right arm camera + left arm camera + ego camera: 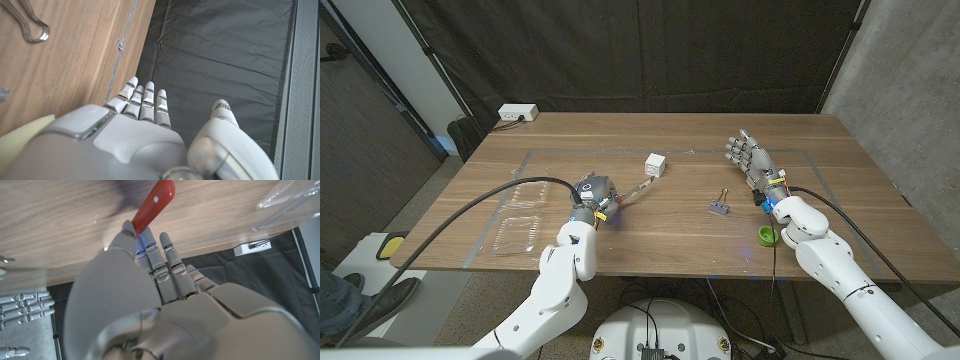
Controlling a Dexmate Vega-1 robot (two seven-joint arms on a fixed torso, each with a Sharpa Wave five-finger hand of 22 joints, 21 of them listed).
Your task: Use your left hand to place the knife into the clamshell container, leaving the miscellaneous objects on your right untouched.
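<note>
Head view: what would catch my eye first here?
Probably the left hand near the table's middle, gripping a red-handled knife. A clear clamshell container lies open to its left. The right hand stands open on the far side, near a binder clip and a green cap.

Right of centre on the wooden table (680, 230): binder clip (721, 205), white cube (656, 163); green ring (767, 237) lower right; power strip (517, 113) upper left.

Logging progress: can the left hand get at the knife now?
Yes: the left hand is right at the knife, whose red handle sticks out past its fingers. It actually grips it.
</note>
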